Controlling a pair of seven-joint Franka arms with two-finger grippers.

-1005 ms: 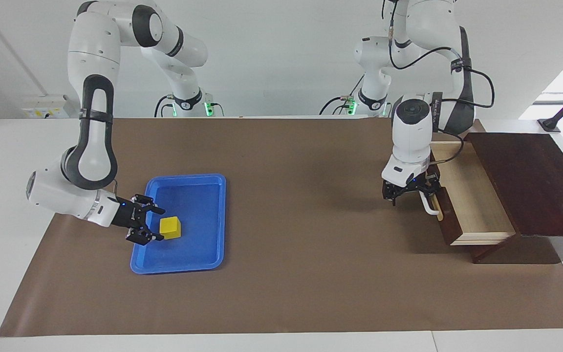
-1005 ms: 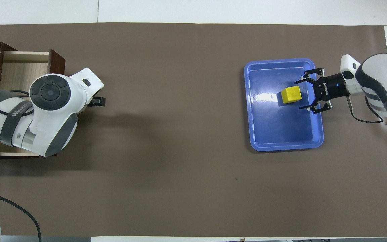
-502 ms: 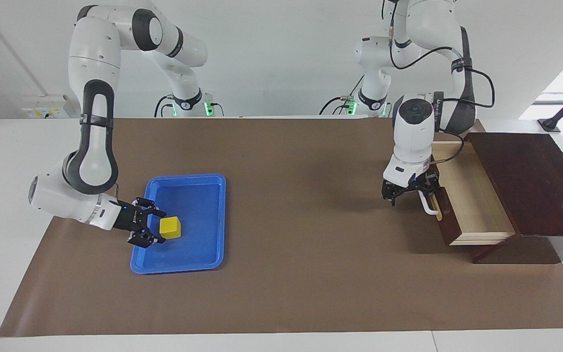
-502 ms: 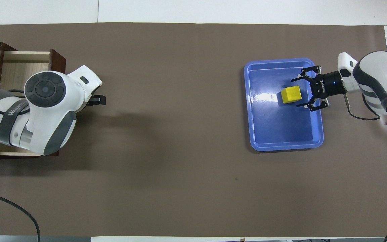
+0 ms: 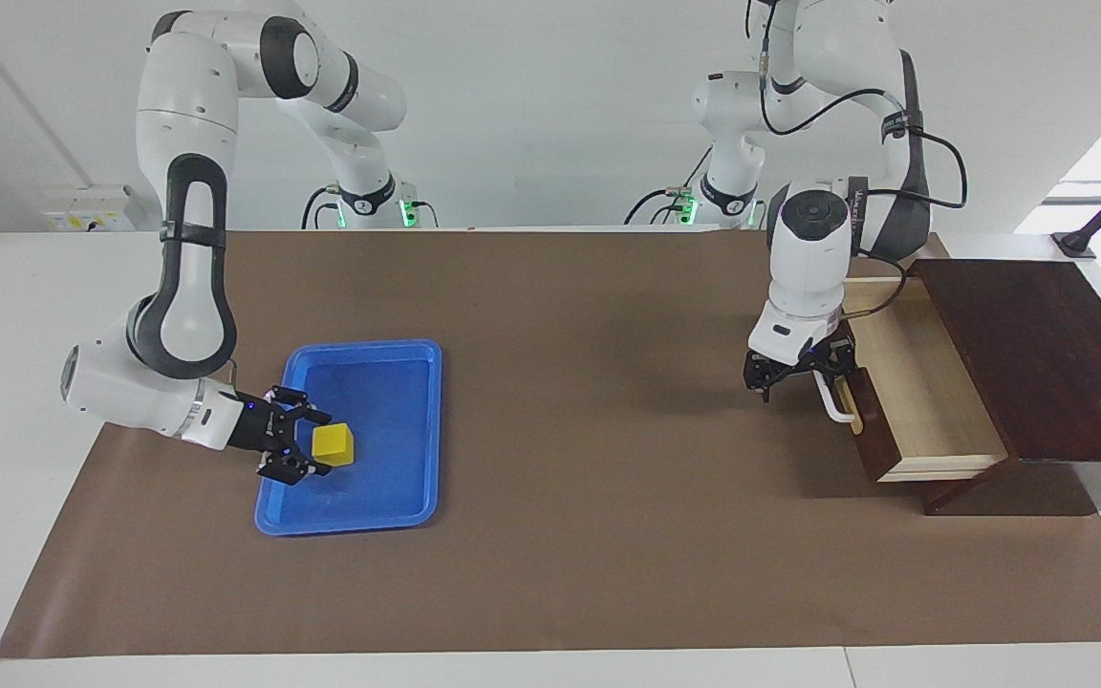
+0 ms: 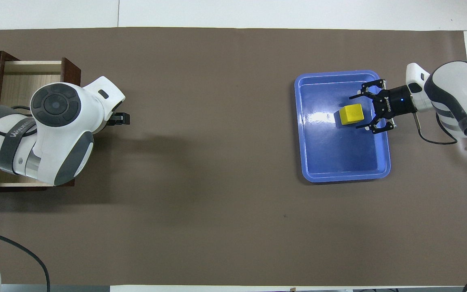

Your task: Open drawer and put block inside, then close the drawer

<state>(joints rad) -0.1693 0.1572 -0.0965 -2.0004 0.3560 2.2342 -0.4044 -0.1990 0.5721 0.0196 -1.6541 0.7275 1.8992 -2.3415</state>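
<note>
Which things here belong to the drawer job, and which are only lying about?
Belong to the job:
drawer, pulled open
yellow block
right gripper, open beside the block
left gripper, at the drawer handle

Only lying about:
blue tray, under the block

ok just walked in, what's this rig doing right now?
Two arms are partway through putting a block in a drawer. The drawer is pulled open, and the left gripper is at its white handle. At the right arm's end of the table, the right gripper is open around the yellow block, which sits in the blue tray. The block is not yet gripped or lifted.
</note>
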